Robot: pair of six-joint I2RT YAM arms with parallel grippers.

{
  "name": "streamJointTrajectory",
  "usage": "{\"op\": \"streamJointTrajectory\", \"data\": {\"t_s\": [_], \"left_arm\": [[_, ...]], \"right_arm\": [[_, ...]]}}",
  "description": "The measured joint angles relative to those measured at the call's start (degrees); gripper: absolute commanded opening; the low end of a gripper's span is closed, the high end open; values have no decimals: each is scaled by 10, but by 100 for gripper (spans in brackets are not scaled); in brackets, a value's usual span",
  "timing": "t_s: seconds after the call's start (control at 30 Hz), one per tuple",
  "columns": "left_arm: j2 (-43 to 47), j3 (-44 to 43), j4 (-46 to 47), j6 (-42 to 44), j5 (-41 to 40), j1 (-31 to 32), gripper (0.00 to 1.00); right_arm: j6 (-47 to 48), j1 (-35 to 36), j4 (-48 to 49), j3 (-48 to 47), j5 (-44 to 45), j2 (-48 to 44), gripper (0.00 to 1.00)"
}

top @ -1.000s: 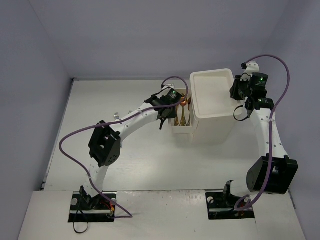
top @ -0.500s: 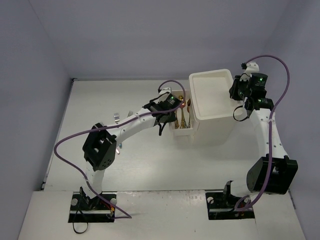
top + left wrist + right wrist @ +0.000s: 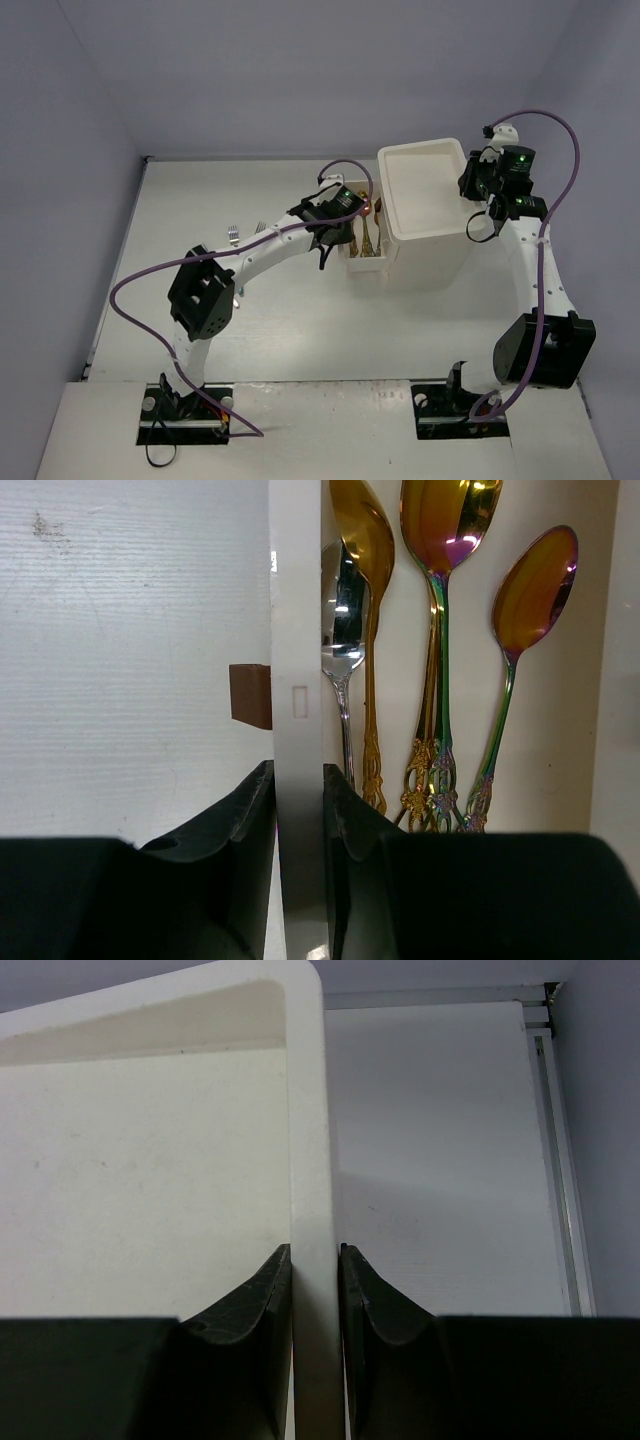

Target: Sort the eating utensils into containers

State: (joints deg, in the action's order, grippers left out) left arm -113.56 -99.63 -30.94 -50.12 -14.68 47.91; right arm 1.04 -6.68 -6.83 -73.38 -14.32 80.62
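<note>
Left pincer (image 3: 298,780) still clamping drawer wall (image 3: 297,630) (spoons (image 3: 440,630) inside), elbow (image 3: 205,295) seemingly lower

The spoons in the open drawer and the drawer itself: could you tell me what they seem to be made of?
The spoons look like polished metal: mirror-bright bowls with sharp reflections, mostly gold-toned, some with a rainbow tint suggesting a coating. The silver spoon looks like bare steel. The drawer appears to be matte white plastic. Its brown handle could be plastic or wood.
</note>
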Motion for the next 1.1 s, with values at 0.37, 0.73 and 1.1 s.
{"op": "streamJointTrajectory", "data": {"t_s": [0.37,0.73,1.1], "left_arm": [[-22,-35,-23,0,-8,11,0],[-27,-41,-19,-18,-18,21,0],[-41,-51,10,-45,-35,41,24]], "right_arm": [[0,0,1,0,0,0,0],[-5,0,2,1,2,0,0],[-15,0,2,1,4,0,0]]}}
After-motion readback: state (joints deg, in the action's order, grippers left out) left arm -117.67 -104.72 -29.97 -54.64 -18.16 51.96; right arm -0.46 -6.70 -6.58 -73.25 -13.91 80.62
